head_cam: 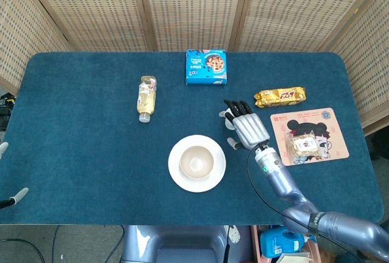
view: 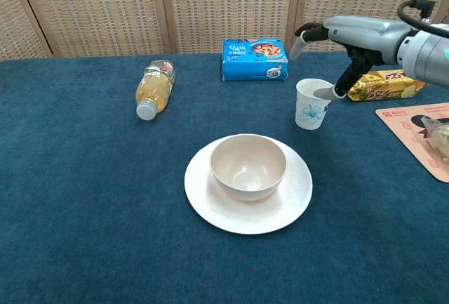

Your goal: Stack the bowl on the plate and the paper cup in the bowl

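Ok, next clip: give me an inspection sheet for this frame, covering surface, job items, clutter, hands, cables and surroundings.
Surface: blue-covered table.
Job's things: bowl sits upright on the plate; paper cup stands upright on the cloth, not yet in the bowl.
Clutter: bottle on its side, blue cookie box, gold snack pack, and a mat with a wrapped snack on it.
Hands: right hand above the cup, fingers apart, holding nothing; left hand barely in view at the frame edge, state unclear.
Cables: black cable along the right arm.
Surroundings: wicker screens behind the table.
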Controlling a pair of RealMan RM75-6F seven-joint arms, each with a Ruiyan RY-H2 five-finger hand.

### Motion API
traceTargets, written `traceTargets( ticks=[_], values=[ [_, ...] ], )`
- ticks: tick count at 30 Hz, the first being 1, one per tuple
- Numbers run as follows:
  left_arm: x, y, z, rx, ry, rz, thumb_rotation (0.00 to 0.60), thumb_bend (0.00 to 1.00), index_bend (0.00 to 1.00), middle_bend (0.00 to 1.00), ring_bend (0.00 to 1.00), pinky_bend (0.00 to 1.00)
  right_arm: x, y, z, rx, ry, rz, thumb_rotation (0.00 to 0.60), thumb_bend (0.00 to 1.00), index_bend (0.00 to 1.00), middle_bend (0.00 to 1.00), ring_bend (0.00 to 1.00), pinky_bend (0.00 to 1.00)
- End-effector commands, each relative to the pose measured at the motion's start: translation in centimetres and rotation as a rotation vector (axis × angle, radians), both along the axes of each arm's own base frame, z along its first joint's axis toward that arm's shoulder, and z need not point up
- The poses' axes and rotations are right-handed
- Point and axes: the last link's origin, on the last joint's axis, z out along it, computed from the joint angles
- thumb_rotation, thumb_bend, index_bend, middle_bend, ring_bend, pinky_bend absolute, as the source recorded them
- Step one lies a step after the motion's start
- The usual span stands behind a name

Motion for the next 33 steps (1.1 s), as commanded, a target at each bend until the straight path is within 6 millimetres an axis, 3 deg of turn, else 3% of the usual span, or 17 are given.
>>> traceTargets(
  ticks=[1, 8, 20, 33],
  values=[
    [0.0, 0.4, -0.2, -0.002, 0.004, 0.012, 0.6, 0.0, 0.0, 0.0, 0.0, 0.0, -1.1, -2.0, -0.5, 0.002, 0.052, -0.046, 0.6, 0.27, 0.29, 0.0, 0.0, 0.0],
    [0.1, 1.0, -0.8, -0.015, 0.017, 0.03, 0.6, 0.0, 0.0, 0.0, 0.0, 0.0, -2.9, -3.5, -1.8, 0.02, 0.084, -0.098, 0.6, 0.27, 0.3, 0.0, 0.0, 0.0],
    [-0.1, 1.6, -1.1, -0.026, 0.022, 0.049, 0.6, 0.0, 0.0, 0.0, 0.0, 0.0, -4.3, -4.4, -3.6, 0.047, 0.111, -0.133, 0.6, 0.28, 0.37, 0.0, 0.0, 0.0],
    [-0.4, 2.1, -1.3, -0.032, 0.025, 0.063, 0.6, 0.0, 0.0, 0.0, 0.0, 0.0, -4.8, -5.4, -5.3, 0.028, 0.047, -0.155, 0.6, 0.41, 0.62, 0.0, 0.0, 0.0]
  ],
)
